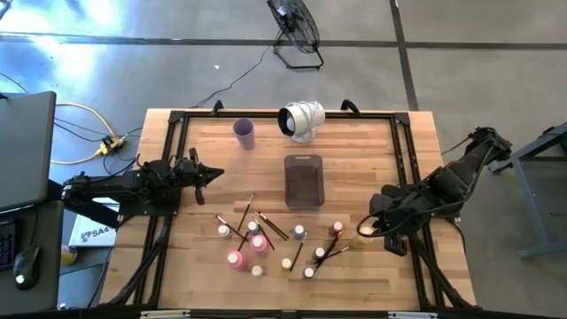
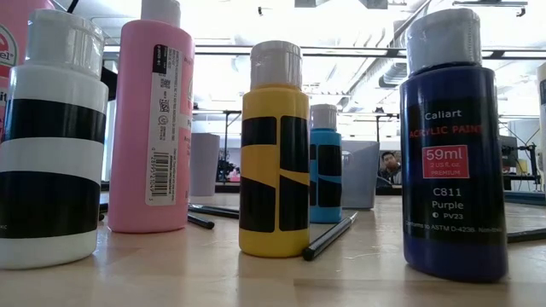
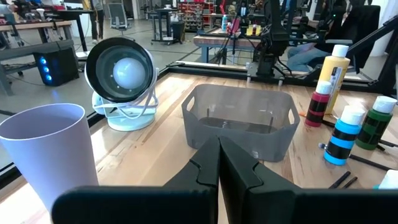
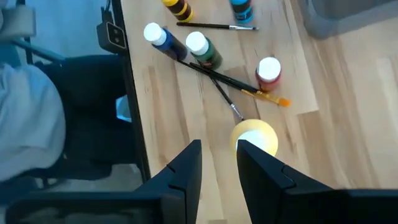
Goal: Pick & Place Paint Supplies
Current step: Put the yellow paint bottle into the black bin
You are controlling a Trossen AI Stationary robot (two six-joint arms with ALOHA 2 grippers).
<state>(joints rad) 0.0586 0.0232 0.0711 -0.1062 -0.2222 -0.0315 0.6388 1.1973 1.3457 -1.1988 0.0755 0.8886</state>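
right gripper [image 4: 217, 165], half open and empty, hovers near the desk's right edge; the yellow-capped bottle [image 4: 255, 137] stands upright just past its fingertips.

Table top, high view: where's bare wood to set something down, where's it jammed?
Free: the strip between the lilac cup and the left gripper; the stretch right of the grey tray, toward the table's right rail. Crowded: the near middle, where paint bottles and brushes cluster up to the right gripper.
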